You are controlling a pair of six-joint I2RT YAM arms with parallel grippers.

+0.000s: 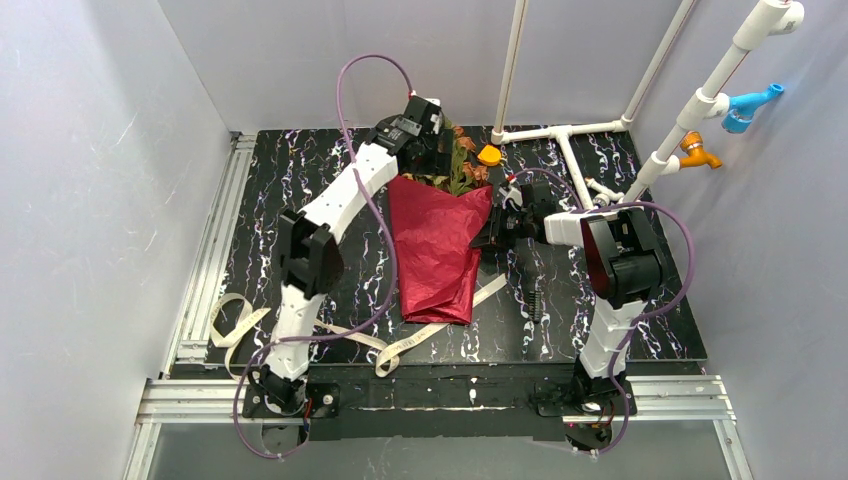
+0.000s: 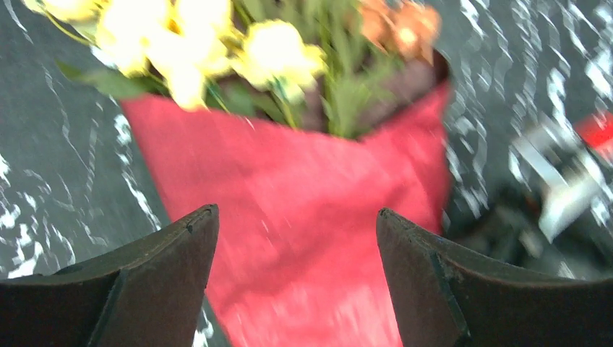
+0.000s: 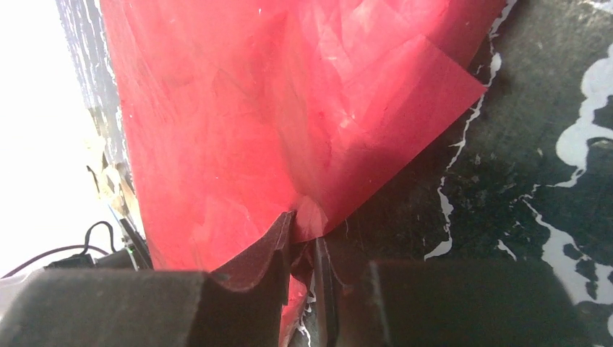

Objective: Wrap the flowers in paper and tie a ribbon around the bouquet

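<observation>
Two arms work over a black, white-veined marbled tabletop point(image 1: 300, 170). The bouquet point(image 1: 440, 240), a cone of thin crinkled red paper point(image 1: 432, 265), lies flat mid-table, wide end far, narrow end near. Artificial flowers point(image 2: 275, 54), yellow and pink-brown blooms with green leaves, stick out of the wide end. Left gripper point(image 2: 296, 217) hovers above the wide end near the blooms, fingers well apart, nothing between them; the left wrist view is blurred. Right gripper point(image 3: 303, 238) is at the bouquet's right edge, low to the table, fingers pinched together on a fold of the red paper. A long flat beige-cream fabric ribbon point(image 1: 405, 345) lies loose on the table. It passes under the cone's narrow end and curls off toward the near-left corner, apart from both grippers.
</observation>
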